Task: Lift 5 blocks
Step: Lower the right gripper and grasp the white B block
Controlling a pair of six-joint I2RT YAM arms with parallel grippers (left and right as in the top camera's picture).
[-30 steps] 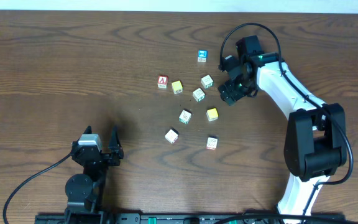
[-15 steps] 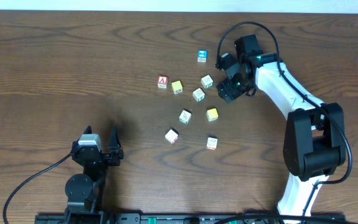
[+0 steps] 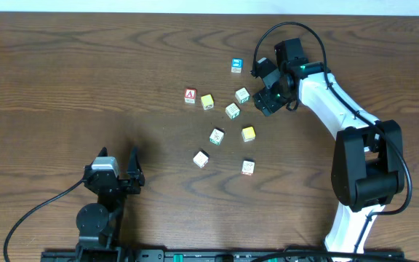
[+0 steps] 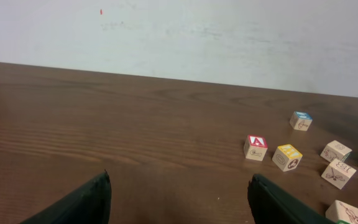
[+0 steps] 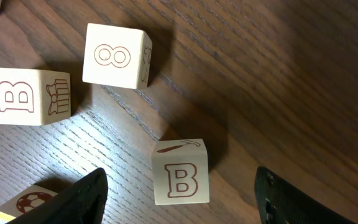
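Note:
Several small wooden blocks lie scattered mid-table: yellow ones (image 3: 207,101) (image 3: 248,133) and whitish ones (image 3: 242,94) (image 3: 232,110) (image 3: 217,135) (image 3: 201,159) (image 3: 248,167). My right gripper (image 3: 262,89) hovers open just right of the whitish block at the cluster's upper right. In the right wrist view a whitish block marked "B" (image 5: 180,171) sits on the table between its spread fingers (image 5: 82,198), with a gap on both sides. My left gripper (image 3: 118,156) rests open and empty near the front left, far from the blocks.
A blue-faced cube (image 3: 236,65) lies behind the cluster and a red "A" cube (image 3: 190,95) at its left end. In the right wrist view, an "8" block (image 5: 117,55) and another "B" block (image 5: 30,96) lie close beyond the jaws. The right arm's cable loops above.
My right gripper has shifted a little toward the back of the table and its jaws have narrowed slightly. The blocks and the left arm have not moved.

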